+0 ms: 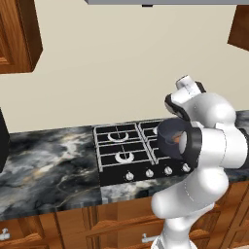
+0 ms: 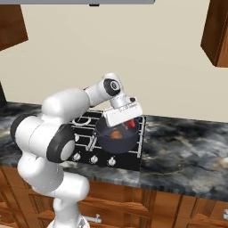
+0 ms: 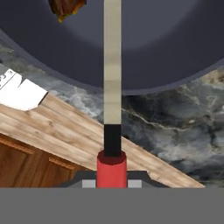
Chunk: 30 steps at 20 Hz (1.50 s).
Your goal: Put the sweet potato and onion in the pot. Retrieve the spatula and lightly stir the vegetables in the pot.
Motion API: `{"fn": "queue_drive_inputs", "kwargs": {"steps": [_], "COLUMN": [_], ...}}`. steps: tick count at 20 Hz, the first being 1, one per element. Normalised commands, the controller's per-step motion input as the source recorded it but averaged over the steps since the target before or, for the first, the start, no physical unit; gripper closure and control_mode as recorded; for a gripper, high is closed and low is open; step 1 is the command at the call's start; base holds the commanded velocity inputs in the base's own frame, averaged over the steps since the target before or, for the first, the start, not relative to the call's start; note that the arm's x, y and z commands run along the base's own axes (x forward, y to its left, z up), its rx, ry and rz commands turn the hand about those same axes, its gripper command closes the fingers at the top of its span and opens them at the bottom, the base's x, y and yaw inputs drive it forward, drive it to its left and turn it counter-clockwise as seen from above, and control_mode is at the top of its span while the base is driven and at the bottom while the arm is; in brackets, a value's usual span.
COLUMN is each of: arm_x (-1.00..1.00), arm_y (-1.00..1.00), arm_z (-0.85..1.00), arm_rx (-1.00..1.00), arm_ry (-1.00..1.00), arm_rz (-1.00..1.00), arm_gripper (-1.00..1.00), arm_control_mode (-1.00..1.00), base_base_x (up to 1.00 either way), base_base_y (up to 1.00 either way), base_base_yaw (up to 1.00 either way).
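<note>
While the hand (image 2: 128, 119) grips 1 spatula (image 3: 112, 87), 1 pot (image 2: 116, 137) holds 1 onion (image 2: 116, 133).

Glossy white arm (image 1: 209, 146), dark joints

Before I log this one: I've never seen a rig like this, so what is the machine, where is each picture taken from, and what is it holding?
It is a white robot arm on a drivable base, in a rendered kitchen. Two pictures come from cameras on the base, behind the arm to its left and right; both look at the same stove set in a dark marble counter. The third comes from a camera on the hand, looking along the gripper.

On the stove stands a dark blue-grey pot. Inside it, the right base view shows the orange-brown onion, and the hand view shows a dark-brown piece at the top edge, apparently the same onion.

The gripper is shut on the spatula: its red handle sits between the fingers and the shaft points into the pot.
</note>
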Motion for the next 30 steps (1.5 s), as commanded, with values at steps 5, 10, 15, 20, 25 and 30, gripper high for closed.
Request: {"fn": "queue_drive_inputs", "kwargs": {"steps": [5, 10, 15, 20, 25, 30], "arm_x": [-0.29, -0.38, -0.08, 0.0, 0.0, 0.0], "arm_y": [-0.16, -0.16, -0.01, -0.02, -0.03, -0.01], "arm_z": [0.83, 0.09, -0.34, -0.18, -0.1, -0.02], "arm_rx": [0.03, 0.0, 0.0, 0.0, 0.0, 0.0], "arm_ry": [0.03, 0.12, 0.03, 0.03, 0.12, 0.19], "arm_rz": [0.0, 0.0, 0.0, 0.0, 0.0, 0.0], "arm_gripper": [1.0, 1.0, 1.0, 1.0, 1.0, 1.0], "arm_control_mode": [-1.0, -1.0, -1.0, -1.0, -1.0, -1.0], "base_base_x": [0.0, 0.0, 0.0, 0.0, 0.0, 0.0], "base_base_y": [0.0, 0.0, 0.0, 0.0, 0.0, 0.0], "base_base_yaw": [0.0, 0.0, 0.0, 0.0, 0.0, 0.0]}}
